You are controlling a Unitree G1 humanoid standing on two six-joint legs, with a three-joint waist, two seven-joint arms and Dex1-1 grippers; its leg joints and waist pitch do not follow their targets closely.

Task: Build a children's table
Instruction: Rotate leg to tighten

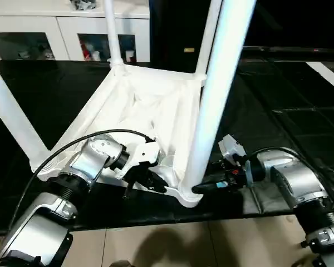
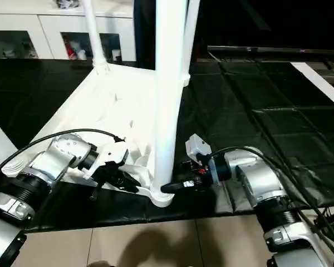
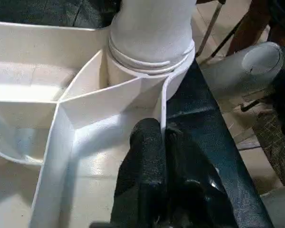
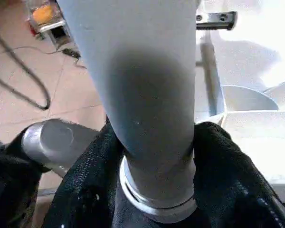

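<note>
Four tapered legs point(image 1: 220, 94), ribbed tabletop point(image 1: 139, 105)

Bench point(image 1: 278, 111): black surface, panel seams visible on the right side. Lying directly on it: white tabletop point(image 1: 139, 111), inverted, ribbed underside facing up, set at an angle to the bench's near edge. Its near corner socket point(image 1: 190, 197) sits right at that edge. Legs rise from the corner sockets; the near leg point(image 1: 217, 94) stands close to upright. Tiled floor point(image 1: 172, 245) shows below the bench's near edge. White cabinet point(image 1: 55, 33) stands behind the bench.
</note>
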